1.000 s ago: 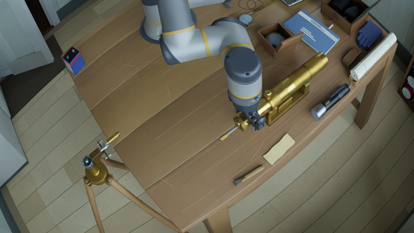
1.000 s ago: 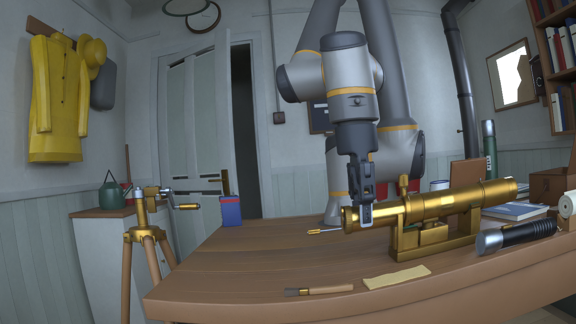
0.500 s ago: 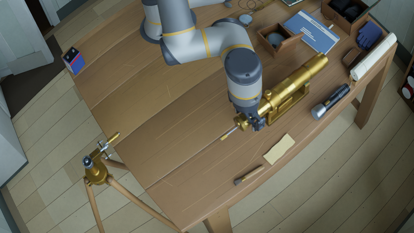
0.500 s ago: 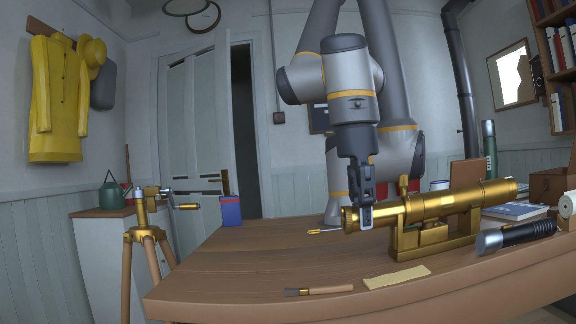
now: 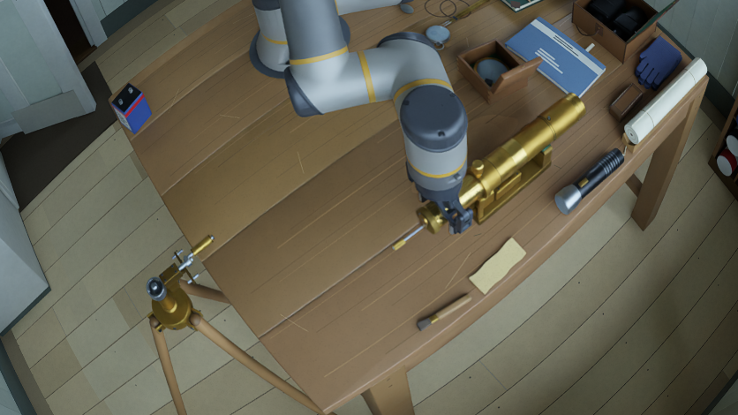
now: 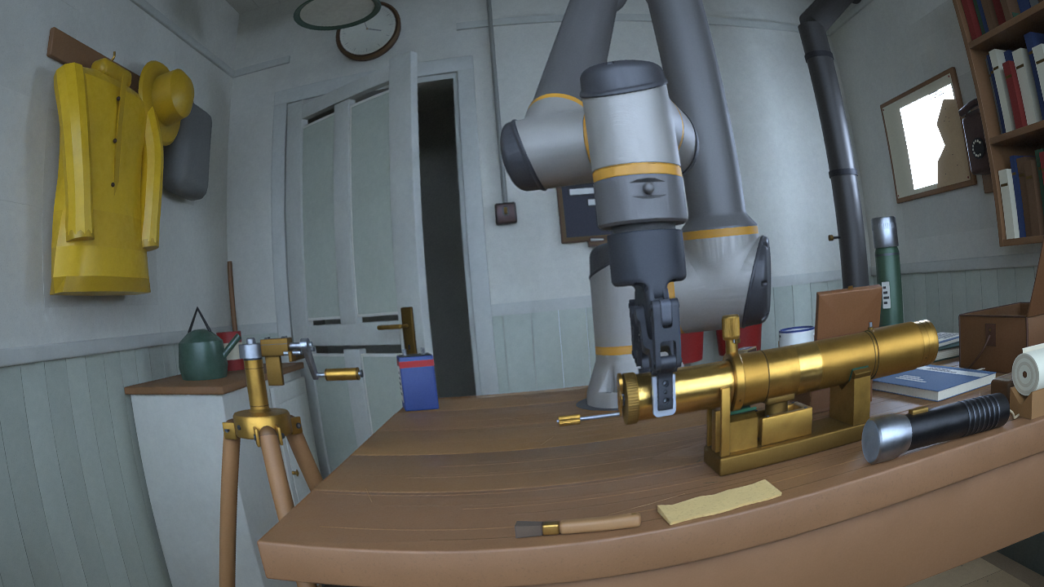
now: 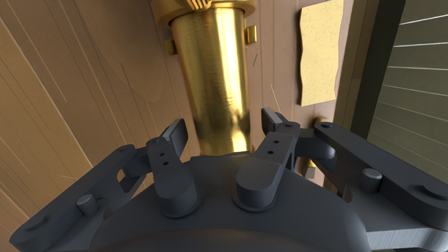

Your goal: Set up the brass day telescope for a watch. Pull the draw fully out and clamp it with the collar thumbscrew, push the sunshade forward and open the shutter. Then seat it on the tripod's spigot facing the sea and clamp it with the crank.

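The draw tube (image 7: 219,84) of the brass telescope (image 6: 788,365) sticks out toward the table's left, ending in a knurled eyepiece ring (image 6: 629,398). The telescope lies level in a brass cradle (image 6: 785,431) on the table. A thumbscrew (image 6: 730,328) stands upright on its collar. The tripod (image 5: 170,304) stands on the floor off the table's left corner, with its crank handle (image 6: 321,369) pointing toward the table. My gripper (image 6: 661,398) hangs straight down over the draw just behind the eyepiece ring, with a finger on either side of the tube. It is open and holds nothing.
A small rod with a brass tip sticks out from the telescope's eyepiece end. A yellow cloth (image 5: 498,266) and a brush (image 5: 444,312) lie near the front edge. A flashlight (image 5: 588,180) lies right of the cradle. Boxes, a blue book (image 5: 555,54) and a paper roll crowd the far right.
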